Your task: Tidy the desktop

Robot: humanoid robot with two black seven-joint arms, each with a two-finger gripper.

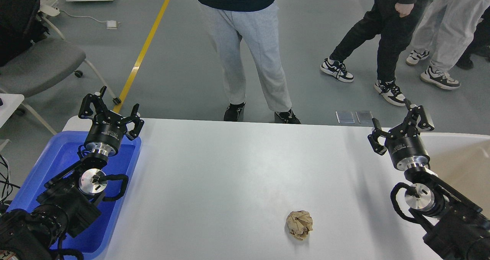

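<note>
The desktop (237, 168) is a wide smooth white top filling the lower middle of the head view. A crumpled ball of brown paper (299, 224) lies on it near the front, right of centre. My left gripper (110, 107) hangs open over the far end of the blue tray (57, 156) at the left, with nothing between its fingers. My right gripper (400, 124) stands open above the desktop's far right part, beside the beige tub (463, 156), also holding nothing. Both grippers are well away from the paper ball.
A person in grey trousers (252, 61) stands right at the desktop's far edge, with three more people (386, 41) behind on the right. A grey office chair (38, 66) stands at the far left. The blue tray's floor looks bare.
</note>
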